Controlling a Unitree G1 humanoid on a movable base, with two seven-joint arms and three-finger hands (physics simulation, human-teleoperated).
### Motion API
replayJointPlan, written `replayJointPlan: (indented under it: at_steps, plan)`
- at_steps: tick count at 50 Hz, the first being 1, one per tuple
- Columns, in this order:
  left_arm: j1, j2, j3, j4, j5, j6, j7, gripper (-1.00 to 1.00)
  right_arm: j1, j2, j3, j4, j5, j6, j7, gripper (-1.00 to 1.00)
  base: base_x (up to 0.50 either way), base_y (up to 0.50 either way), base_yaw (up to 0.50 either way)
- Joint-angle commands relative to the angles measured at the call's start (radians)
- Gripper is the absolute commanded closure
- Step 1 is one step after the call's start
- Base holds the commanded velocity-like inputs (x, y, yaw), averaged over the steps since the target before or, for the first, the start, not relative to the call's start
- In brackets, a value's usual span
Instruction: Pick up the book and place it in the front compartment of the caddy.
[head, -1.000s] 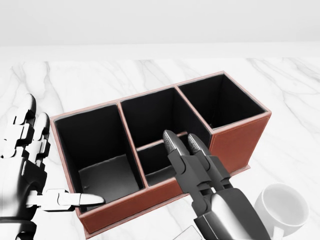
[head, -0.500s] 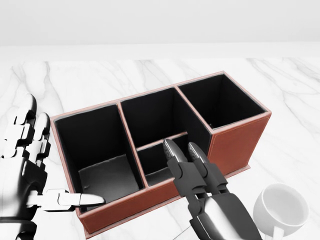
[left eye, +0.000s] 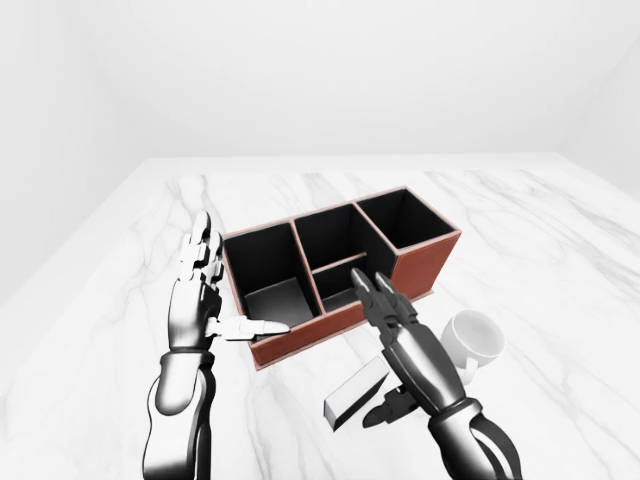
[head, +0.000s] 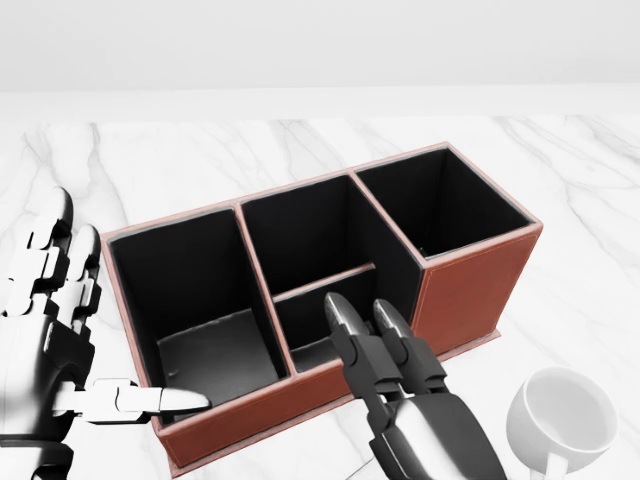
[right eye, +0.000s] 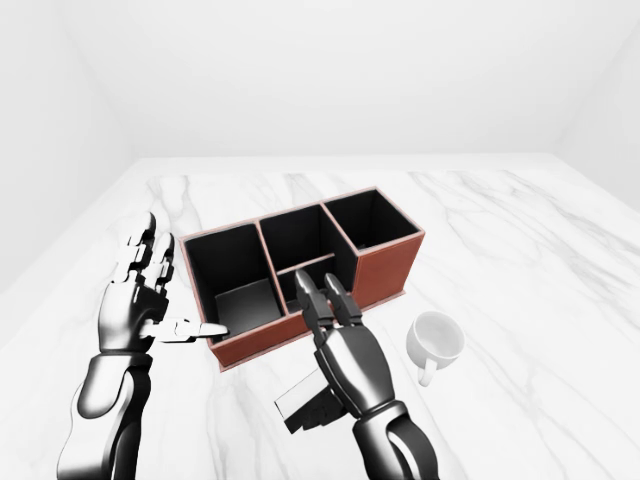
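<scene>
The red-brown caddy (head: 470, 285) with black compartments stands on the white marble table. Its small low compartment (head: 315, 325) lies on the side toward the bottom of the head view. The book (left eye: 352, 397), white with a dark edge, lies flat on the table below the caddy, partly under my right hand. My right hand (left eye: 385, 325) is open, its fingers (head: 345, 325) stretched over the caddy's lower rim and its thumb beside the book. My left hand (head: 70, 330) is open at the caddy's left end, fingers raised, thumb tip at the caddy's lower left corner.
A white mug (left eye: 475, 337) stands on the table to the right of my right hand, below the caddy's right end. The marble top stretches wide on every side, with plain white walls beyond it.
My right hand has drawn back toward the bottom of the head view, its fingertips over the caddy's small low compartment. The left hand and caddy have not moved.
</scene>
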Motion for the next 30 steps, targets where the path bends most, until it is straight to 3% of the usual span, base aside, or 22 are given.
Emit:
replayJointPlan:
  at_steps: [1,16,30]
  plan:
    - [-0.001,0.000,0.001,-0.001,-0.001,0.000,-0.002,-1.00,-0.007,-0.001,0.012,0.043,-0.017,0.000,-0.024,-1.00,0.00,0.00,0.00]
    - [0.000,0.000,0.001,0.000,0.000,0.000,-0.002,-1.00,-0.024,0.002,0.019,0.102,-0.029,-0.025,-0.050,-1.00,0.00,0.00,0.00]
    - [0.000,0.000,0.000,0.003,0.000,0.000,-0.003,-1.00,-0.045,0.009,0.045,0.144,-0.051,-0.029,-0.070,-1.00,0.00,0.00,0.00]
